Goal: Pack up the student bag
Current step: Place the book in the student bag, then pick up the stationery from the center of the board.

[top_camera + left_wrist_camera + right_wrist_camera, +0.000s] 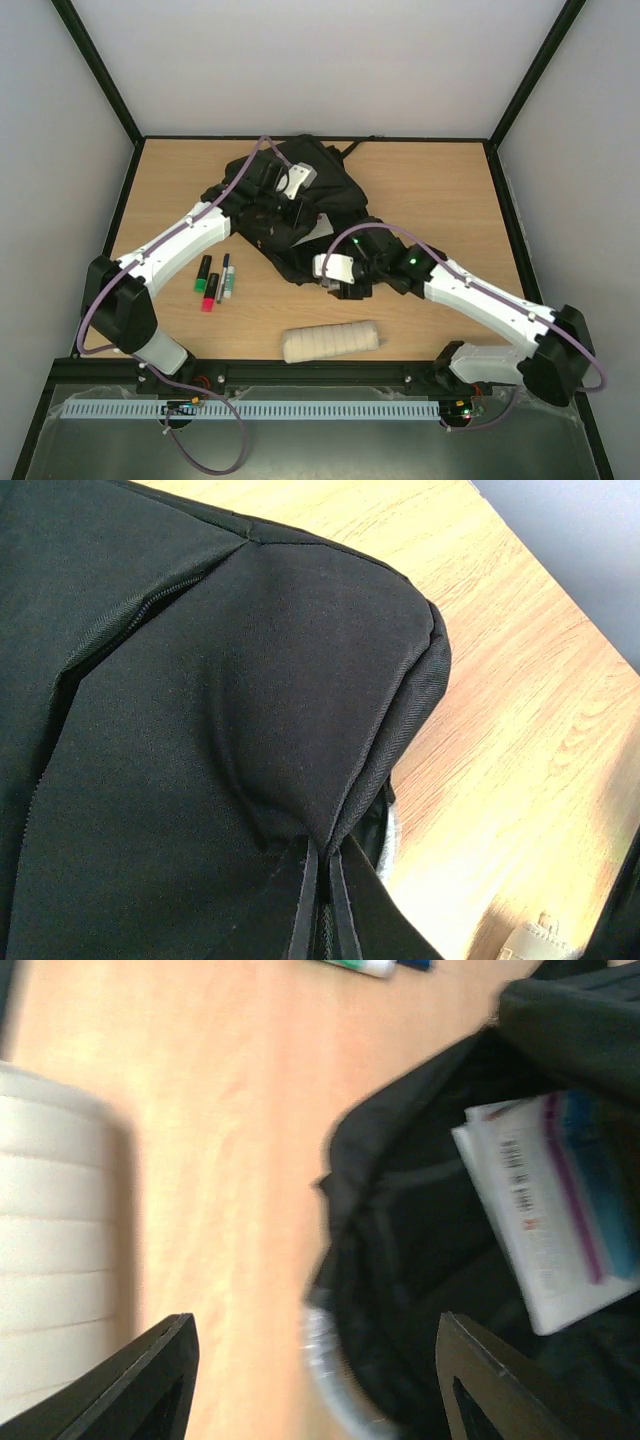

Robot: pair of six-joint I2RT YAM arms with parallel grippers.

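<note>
The student bag (300,205) lies in a black heap at the middle of the table. My left gripper (296,198) is on top of it, shut on a fold of the bag's black fabric (300,730), which bunches between the jaws of this gripper (325,875). At the bag's near edge my right gripper (335,275) is open (320,1380), with nothing held. Its fingers (160,1380) straddle the grey handle loop (335,1375) and the bag's open mouth. Inside the mouth lies a white booklet (560,1200) with blue and magenta print.
Several markers (213,280) lie side by side on the wood to the left of the bag. A cream rolled cloth (331,342) lies near the front edge, and it also fills the left side of the right wrist view (50,1260).
</note>
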